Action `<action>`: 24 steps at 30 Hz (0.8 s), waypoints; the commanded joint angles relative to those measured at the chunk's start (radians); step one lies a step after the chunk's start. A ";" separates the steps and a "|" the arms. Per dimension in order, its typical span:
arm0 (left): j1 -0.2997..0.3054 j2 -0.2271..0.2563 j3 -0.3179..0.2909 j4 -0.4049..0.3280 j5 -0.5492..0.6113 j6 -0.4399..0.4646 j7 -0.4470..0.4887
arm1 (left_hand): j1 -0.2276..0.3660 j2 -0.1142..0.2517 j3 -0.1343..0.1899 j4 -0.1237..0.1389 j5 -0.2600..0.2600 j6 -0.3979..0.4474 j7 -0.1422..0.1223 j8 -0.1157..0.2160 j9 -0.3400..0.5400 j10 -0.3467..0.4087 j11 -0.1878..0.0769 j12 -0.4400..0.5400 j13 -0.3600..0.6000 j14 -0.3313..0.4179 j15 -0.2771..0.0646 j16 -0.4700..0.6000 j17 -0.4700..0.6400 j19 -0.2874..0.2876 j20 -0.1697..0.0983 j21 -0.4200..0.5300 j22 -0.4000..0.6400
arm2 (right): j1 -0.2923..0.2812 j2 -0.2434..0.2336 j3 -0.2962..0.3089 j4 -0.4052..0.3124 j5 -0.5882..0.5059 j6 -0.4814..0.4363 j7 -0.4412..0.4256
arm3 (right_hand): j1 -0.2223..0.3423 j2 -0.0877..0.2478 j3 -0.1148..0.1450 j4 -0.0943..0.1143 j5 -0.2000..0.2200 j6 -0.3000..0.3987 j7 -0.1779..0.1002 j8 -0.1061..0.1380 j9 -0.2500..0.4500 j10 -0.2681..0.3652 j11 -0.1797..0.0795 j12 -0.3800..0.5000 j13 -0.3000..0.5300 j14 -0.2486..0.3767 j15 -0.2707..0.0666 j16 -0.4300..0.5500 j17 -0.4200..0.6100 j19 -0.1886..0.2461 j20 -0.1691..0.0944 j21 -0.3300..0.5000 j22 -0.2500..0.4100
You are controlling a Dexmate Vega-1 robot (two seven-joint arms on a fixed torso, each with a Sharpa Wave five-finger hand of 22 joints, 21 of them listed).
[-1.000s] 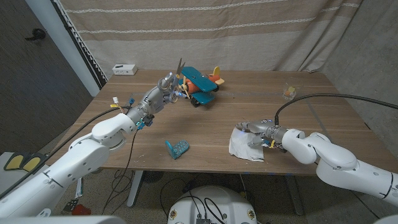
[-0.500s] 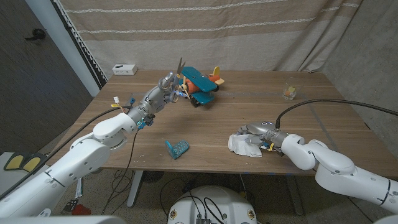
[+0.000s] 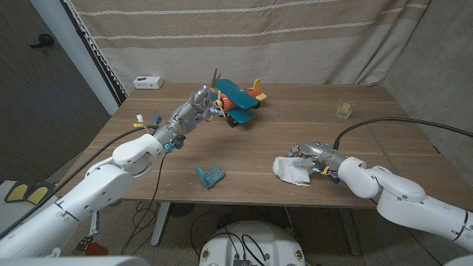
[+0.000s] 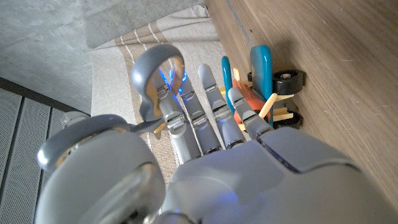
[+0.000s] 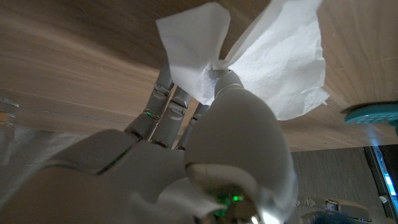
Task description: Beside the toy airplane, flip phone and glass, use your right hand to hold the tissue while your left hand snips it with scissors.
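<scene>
The right hand [image 3: 312, 154] is pinching the white tissue [image 3: 291, 170], which is bunching under its fingers at the table's near edge. The left hand [image 3: 198, 101] is gripping the scissors [image 3: 213, 83] beside the toy airplane [image 3: 238, 97], blades pointing up, well apart from the tissue, which is lying off toward the robot's right.

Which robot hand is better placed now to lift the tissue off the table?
The right robot hand: it already pinches the tissue. The left robot hand holds the scissors far away, beside the toy airplane.

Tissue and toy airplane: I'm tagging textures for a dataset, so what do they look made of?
The tissue looks like thin, matte white paper; it crumples and folds softly. The toy airplane seems painted wood or plastic, with solid teal and orange surfaces; which one is unclear.
</scene>
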 commanded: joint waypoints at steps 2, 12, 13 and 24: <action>-0.015 -0.014 0.017 0.000 0.008 0.005 0.017 | 0.013 0.002 0.000 0.007 0.008 -0.002 0.006 -0.001 0.004 0.060 -0.055 0.009 0.105 0.009 -0.127 -0.001 0.001 0.011 0.002 -0.004 0.001 | -0.003 0.002 0.083 0.015 0.182 0.011 -0.057 | 0.007 -0.010 0.014 -0.005 -0.009 -0.015 0.000 -0.010 0.001 0.030 0.003 -0.004 -0.004 0.022 -0.081 0.008 -0.007 0.014 -0.154 0.020 -0.003; -0.024 -0.021 0.028 -0.002 0.015 0.008 0.027 | 0.014 0.002 0.000 0.007 0.008 -0.004 0.006 -0.003 0.004 0.061 -0.055 0.008 0.103 0.009 -0.127 -0.001 0.001 0.011 0.001 -0.005 0.001 | 0.005 0.007 0.153 0.044 0.348 0.014 -0.074 | 0.032 -0.015 0.036 -0.022 -0.019 -0.006 0.018 -0.015 0.001 0.063 0.020 -0.002 -0.016 0.038 -0.082 0.011 -0.021 0.035 -0.148 0.010 -0.032; -0.023 -0.023 0.028 -0.002 0.015 0.006 0.028 | 0.014 0.002 0.000 0.007 0.008 -0.003 0.005 -0.002 0.005 0.061 -0.055 0.008 0.103 0.010 -0.127 -0.001 0.001 0.011 0.001 -0.005 0.001 | 0.008 0.004 0.157 0.045 0.361 0.014 -0.073 | 0.032 -0.016 0.037 -0.023 -0.022 -0.009 0.023 -0.017 0.001 0.066 0.022 -0.002 -0.017 0.042 -0.082 0.013 -0.020 0.038 -0.147 0.011 -0.034; -0.026 -0.029 0.038 -0.007 0.024 0.008 0.042 | 0.015 0.002 -0.001 0.008 0.008 -0.001 0.004 -0.002 0.005 0.060 -0.055 0.008 0.104 0.009 -0.127 -0.001 0.002 0.012 0.001 -0.006 0.001 | 0.012 -0.022 0.192 0.059 0.412 0.037 -0.132 | 0.030 -0.024 0.040 -0.026 -0.037 -0.022 0.023 -0.029 0.001 0.081 0.019 -0.003 -0.028 0.053 -0.082 0.011 -0.035 0.043 -0.141 0.003 -0.050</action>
